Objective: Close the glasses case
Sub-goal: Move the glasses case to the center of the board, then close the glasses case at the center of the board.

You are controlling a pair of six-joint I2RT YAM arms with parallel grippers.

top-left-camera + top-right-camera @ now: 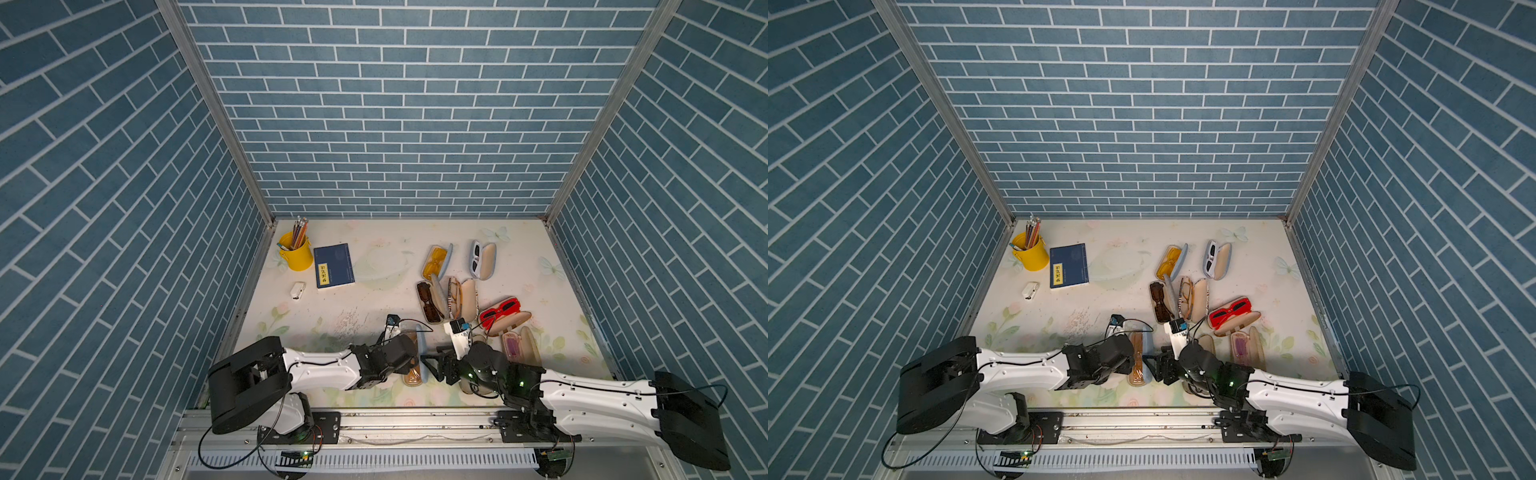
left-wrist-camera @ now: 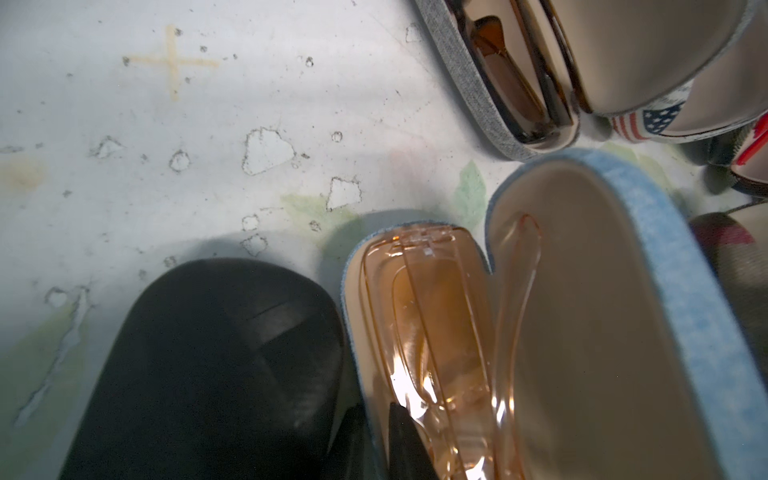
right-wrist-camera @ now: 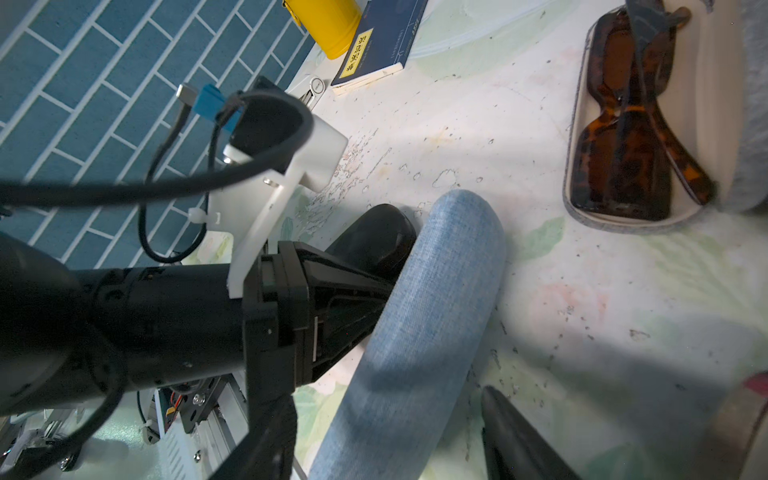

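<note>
The glasses case (image 1: 412, 376) is light blue denim and lies open near the table's front middle, with clear orange glasses (image 2: 440, 332) in its tray. Its lid (image 3: 419, 316) stands up beside the tray, with the beige lining (image 2: 590, 316) showing in the left wrist view. My left gripper (image 2: 380, 444) is still part open around the tray's near wall, one finger inside and one outside. My right gripper (image 3: 386, 399) is open and straddles the lid from the other side; one finger (image 3: 511, 436) stands clear of the denim. Both top views show the two grippers meeting at the case (image 1: 1138, 365).
Several other open cases with glasses lie behind and to the right: tortoiseshell (image 1: 430, 305), red (image 1: 500, 311), yellow (image 1: 436, 259), white (image 1: 482, 259), purple (image 1: 513, 347). A yellow pencil cup (image 1: 296, 253), a blue notebook (image 1: 333, 266) and a small white object (image 1: 297, 291) sit at the back left.
</note>
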